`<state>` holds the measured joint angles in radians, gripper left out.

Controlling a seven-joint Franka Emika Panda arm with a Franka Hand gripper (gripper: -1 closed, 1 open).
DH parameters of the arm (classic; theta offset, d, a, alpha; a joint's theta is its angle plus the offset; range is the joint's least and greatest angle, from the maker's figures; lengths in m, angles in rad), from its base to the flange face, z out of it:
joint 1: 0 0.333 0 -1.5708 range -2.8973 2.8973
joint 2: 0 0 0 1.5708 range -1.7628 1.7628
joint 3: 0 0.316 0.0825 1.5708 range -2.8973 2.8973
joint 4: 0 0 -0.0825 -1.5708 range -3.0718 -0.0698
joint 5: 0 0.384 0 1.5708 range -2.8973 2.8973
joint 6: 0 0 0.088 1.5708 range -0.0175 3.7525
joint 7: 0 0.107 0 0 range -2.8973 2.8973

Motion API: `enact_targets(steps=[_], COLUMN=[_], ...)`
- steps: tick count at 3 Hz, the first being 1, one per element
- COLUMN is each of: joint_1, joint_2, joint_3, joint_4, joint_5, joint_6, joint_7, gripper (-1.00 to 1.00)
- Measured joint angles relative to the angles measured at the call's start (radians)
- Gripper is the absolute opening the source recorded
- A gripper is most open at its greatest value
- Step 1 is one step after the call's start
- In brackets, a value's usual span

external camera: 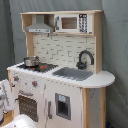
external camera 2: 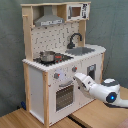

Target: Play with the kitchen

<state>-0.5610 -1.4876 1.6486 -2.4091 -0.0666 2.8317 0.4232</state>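
The kitchen (external camera: 65,75) is a tall white and light-wood toy with a hood (external camera: 40,27), a microwave shelf (external camera: 70,23), a grey sink (external camera: 75,73) and a black faucet (external camera: 85,57). A small metal pot (external camera 2: 47,56) stands on the red-ringed stovetop. In the second exterior view my gripper (external camera 2: 76,76) is at the kitchen's (external camera 2: 60,50) front, just below the right knob (external camera 2: 74,69) and above the oven door (external camera 2: 64,95). My white arm (external camera 2: 107,92) reaches in from the second exterior view's right. In the first exterior view only part of the arm (external camera: 5,97) shows at the left edge.
The kitchen stands on a light wooden floor panel (external camera 2: 30,117). A grey curtain (external camera 2: 10,50) hangs behind it. A lower cupboard door with a dark window (external camera: 62,106) sits under the sink. A small blue item (external camera 2: 22,105) lies beside the kitchen's base.
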Motion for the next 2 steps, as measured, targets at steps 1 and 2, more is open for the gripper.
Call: enact_targets(steps=[1,2], joint_1=[0.041,0.065], joint_2=[0.0,0.0], joint_3=[-0.034,-0.067], joint_4=[-0.01,-0.012], joint_5=[0.0,0.0], joint_6=[-0.033,-0.054], joint_7=[-0.103,-0.201], gripper=[1.0,1.0])
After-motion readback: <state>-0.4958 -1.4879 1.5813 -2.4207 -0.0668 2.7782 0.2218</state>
